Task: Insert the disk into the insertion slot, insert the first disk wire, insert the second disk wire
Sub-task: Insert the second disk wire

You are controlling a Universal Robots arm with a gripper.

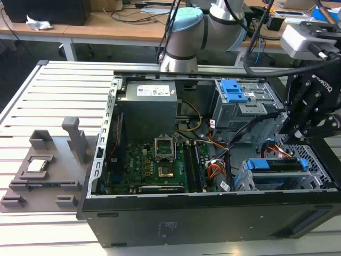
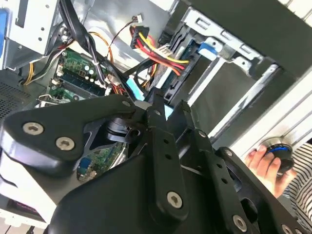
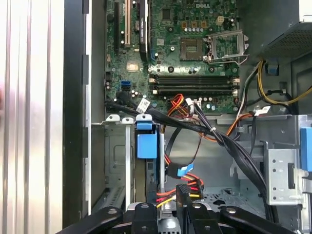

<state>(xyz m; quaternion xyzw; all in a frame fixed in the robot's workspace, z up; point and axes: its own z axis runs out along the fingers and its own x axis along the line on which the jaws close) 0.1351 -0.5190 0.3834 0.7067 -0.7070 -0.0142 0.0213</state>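
Observation:
The disk (image 1: 277,165), in its bright blue carrier, lies inside the insertion slot (image 1: 246,182), a grey perforated cage at the case's front corner on the exterior view's right. In the first wrist view the carrier's blue tab (image 3: 146,142) shows in the cage (image 3: 115,155). My black gripper (image 1: 291,140) hangs just above the disk's far end. Loose beside it are a black connector on red, yellow and black wires (image 3: 184,191) and a blue-tipped thin cable (image 3: 182,170). In the second wrist view my gripper (image 2: 169,108) points at something light blue, and the red-yellow wire bundle (image 2: 146,46) lies beyond it.
A taller grey cage with a blue latch (image 1: 234,92) stands behind the gripper. The motherboard (image 1: 154,165) and the grey power supply (image 1: 146,109) take up the rest of the case. A person's hand (image 2: 262,163) holds a round knob outside the case. Grey fixtures (image 1: 48,165) sit on the slatted table.

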